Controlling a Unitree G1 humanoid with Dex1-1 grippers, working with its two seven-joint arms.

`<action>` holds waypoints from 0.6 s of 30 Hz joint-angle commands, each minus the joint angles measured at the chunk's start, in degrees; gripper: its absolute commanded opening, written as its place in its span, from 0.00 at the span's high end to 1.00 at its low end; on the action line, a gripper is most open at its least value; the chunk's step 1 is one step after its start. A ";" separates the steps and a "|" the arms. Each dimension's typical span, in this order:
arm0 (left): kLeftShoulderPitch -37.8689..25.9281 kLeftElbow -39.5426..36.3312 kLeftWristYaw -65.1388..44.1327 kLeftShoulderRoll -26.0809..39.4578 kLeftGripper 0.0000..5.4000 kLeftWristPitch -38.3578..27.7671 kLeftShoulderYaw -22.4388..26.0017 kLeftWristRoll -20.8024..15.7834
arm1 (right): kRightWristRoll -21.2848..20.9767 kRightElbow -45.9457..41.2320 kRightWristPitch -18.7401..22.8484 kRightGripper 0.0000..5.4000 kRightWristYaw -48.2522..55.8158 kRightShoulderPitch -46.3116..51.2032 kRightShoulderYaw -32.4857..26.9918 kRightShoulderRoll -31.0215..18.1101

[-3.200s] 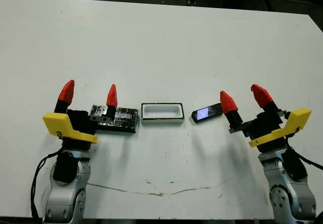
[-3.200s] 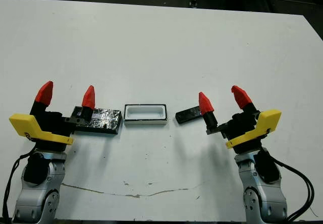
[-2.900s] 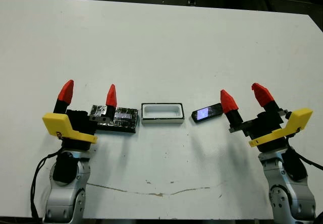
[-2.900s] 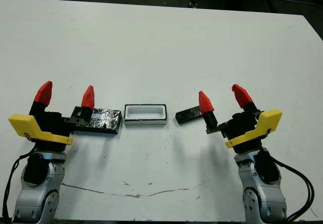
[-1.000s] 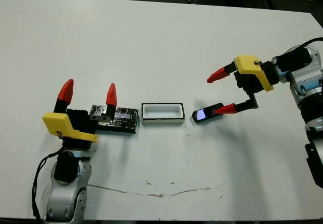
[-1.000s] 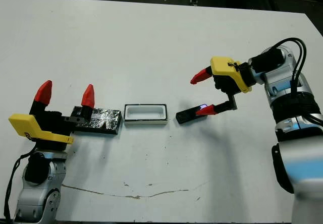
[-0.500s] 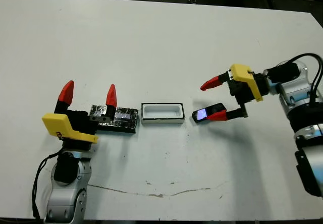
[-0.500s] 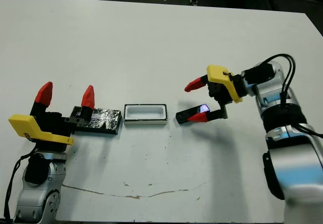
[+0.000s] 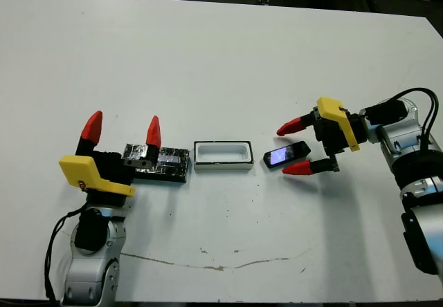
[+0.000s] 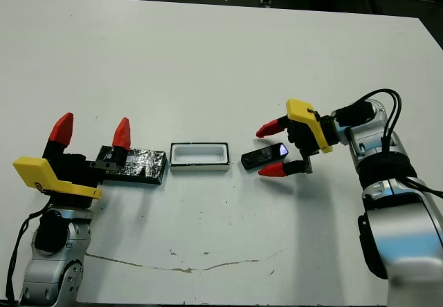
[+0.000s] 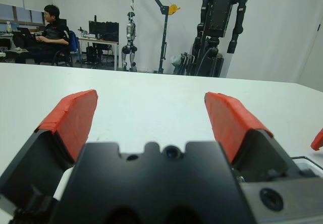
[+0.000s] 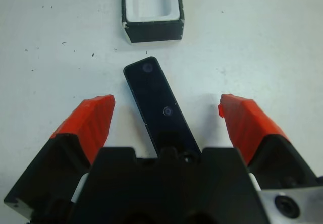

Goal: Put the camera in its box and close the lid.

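Observation:
The camera (image 9: pixel 285 155), a small dark bar with a glossy bluish face, lies flat on the table just right of the box (image 9: pixel 221 166). That box is a white-walled tray, standing open and holding nothing. My right gripper (image 9: pixel 286 149) is open and reaches in from the right, one finger on each side of the camera's right end. In the right wrist view the camera (image 12: pixel 160 108) runs between the red fingers (image 12: pixel 96 117) toward the box (image 12: pixel 151 31). The black crinkly lid (image 9: pixel 168 163) lies left of the box. My left gripper (image 9: pixel 122 128) stands open over its left end.
The white table (image 9: pixel 208 65) stretches far back behind the objects. A thin scuff line (image 9: pixel 208 258) runs near its front edge. Beyond the table, the left wrist view shows a seated person (image 11: pixel 53 32) and a hanging humanoid robot (image 11: pixel 219 22).
My right arm has lifted from its resting pose at the front right, swung in from the right, and lowered its open fingers around the camera's end. The left arm, lid, box and camera stayed put.

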 commanded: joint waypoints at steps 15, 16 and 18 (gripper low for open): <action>1.02 0.07 -0.38 0.00 0.00 0.51 0.03 -0.19 | -1.80 -6.62 10.73 0.17 -5.02 3.86 1.04 -0.80; 1.00 0.06 -0.27 0.02 0.00 0.48 0.04 0.00 | -1.77 -7.01 10.69 0.19 -5.40 4.12 1.04 -0.81; 0.98 0.08 -0.27 0.08 0.00 0.37 0.06 0.16 | -1.55 -7.82 9.34 0.25 -6.12 4.77 0.91 -0.78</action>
